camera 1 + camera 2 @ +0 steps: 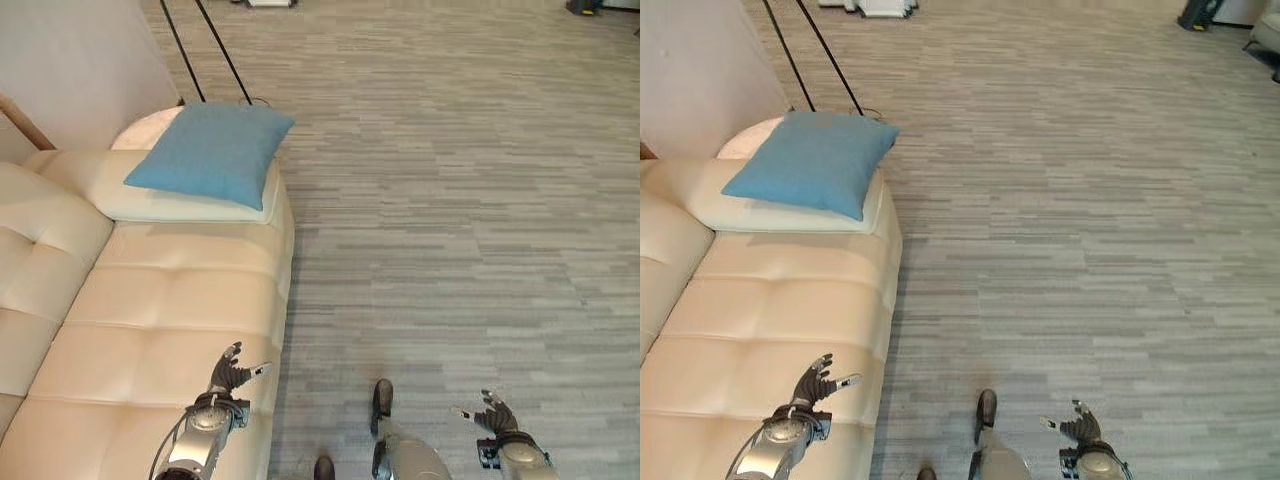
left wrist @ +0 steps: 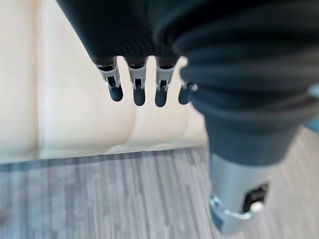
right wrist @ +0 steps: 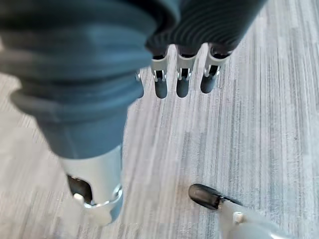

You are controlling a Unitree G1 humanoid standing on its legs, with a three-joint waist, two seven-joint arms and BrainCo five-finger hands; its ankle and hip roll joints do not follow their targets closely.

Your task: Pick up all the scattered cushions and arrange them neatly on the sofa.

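Observation:
A blue cushion (image 1: 213,152) lies tilted on the cream armrest (image 1: 180,203) at the far end of the cream sofa (image 1: 170,320). My left hand (image 1: 231,375) hovers open above the sofa seat near its front edge, well short of the cushion. In the left wrist view its fingers (image 2: 137,89) hang straight over the seat and hold nothing. My right hand (image 1: 495,418) hangs open over the floor to the right, its fingers (image 3: 182,79) straight and empty.
Grey plank floor (image 1: 460,200) spreads to the right of the sofa. Two thin black stand legs (image 1: 205,45) slant down behind the armrest. A pale wall panel (image 1: 70,60) rises behind the sofa. Small dark objects sit at the far right corner (image 1: 1200,12).

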